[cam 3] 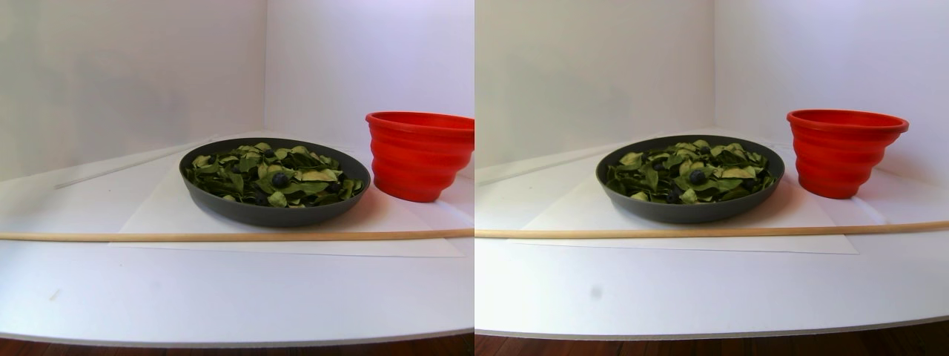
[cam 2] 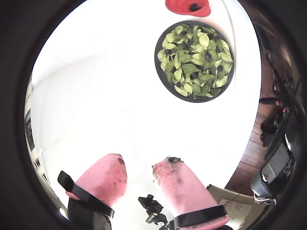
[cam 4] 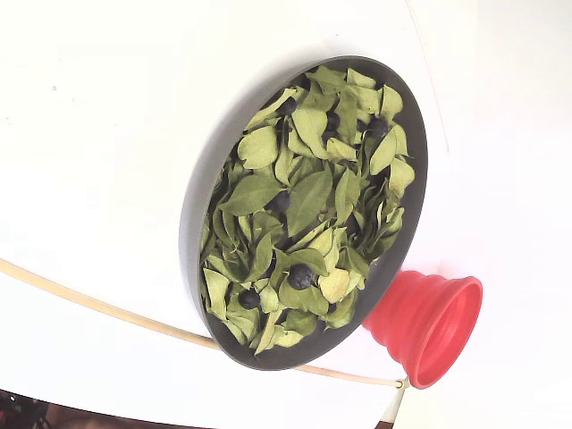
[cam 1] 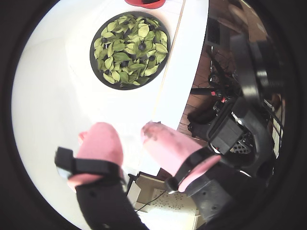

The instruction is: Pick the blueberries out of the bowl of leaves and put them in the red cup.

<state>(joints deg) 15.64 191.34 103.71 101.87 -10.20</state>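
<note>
The pink-tipped fingers (cam 2: 139, 170) are spread apart with nothing held between them, just bare white surface (cam 2: 96, 96) seen through the gap in both wrist views. Dark smudges can be made out on the tips of both fingers.

The bowl (cam 2: 163, 79) is found well beyond the fingertips, up and to the right in that wrist view, not touched by them at all. It's packed with green and yellow-green leaves (cam 2: 194, 60), and a few blueberries (cam 2: 207, 56) are scattered among them, some half buried. In the fixed view one berry (cam 4: 300, 276) sits on top of the leaves near the cup end of the bowl.

The red cup (cam 2: 184, 6) is parked upright just past the bowl's far rim, farther from the fingers than the bowl is. Something dark is seen inside it in a wrist view, but what it is can't be told. In the stereo pair the cup (cam 3: 419, 156) is shown just beside the bowl, and a thin wooden stick (cam 3: 222, 236) is laid across the surface in front of both.
</note>
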